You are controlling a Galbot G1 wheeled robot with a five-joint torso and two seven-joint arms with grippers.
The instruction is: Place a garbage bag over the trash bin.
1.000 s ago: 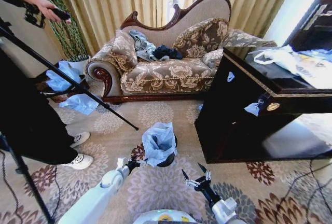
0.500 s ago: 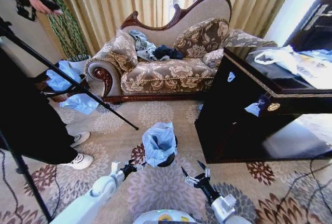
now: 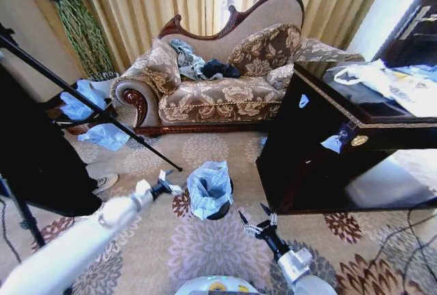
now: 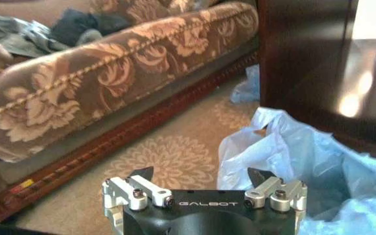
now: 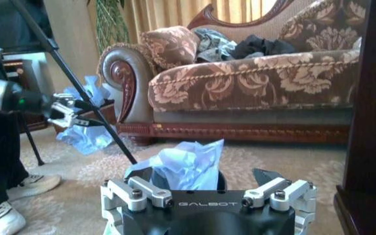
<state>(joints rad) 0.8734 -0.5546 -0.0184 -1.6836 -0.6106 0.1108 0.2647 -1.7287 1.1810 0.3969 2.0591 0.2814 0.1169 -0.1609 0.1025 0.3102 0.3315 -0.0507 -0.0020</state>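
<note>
The pale blue garbage bag (image 3: 209, 187) sits crumpled in and over the black trash bin (image 3: 223, 208) on the carpet before the sofa. Its top stands up loosely and part of the bin's dark side shows at the lower right. My left gripper (image 3: 171, 182) hovers open just left of the bag, holding nothing. In the left wrist view the left gripper (image 4: 201, 176) is beside the bag (image 4: 293, 161). My right gripper (image 3: 252, 214) is open and low, in front and right of the bin. From the right wrist, the right gripper (image 5: 201, 176) faces the bag (image 5: 188, 164) and bin rim (image 5: 219, 180).
A patterned sofa (image 3: 218, 97) stands behind the bin. A dark cabinet (image 3: 321, 151) rises close on the right, with a white bag (image 3: 382, 80) on top. A tripod leg (image 3: 102, 114) slants down at the left, near a person's shoe (image 3: 104, 183) and blue plastic sheets (image 3: 102, 134).
My left arm has risen and moved from the bin's lower left side to just left of the bag. The right gripper has barely moved. The person at the left has raised a hand.
</note>
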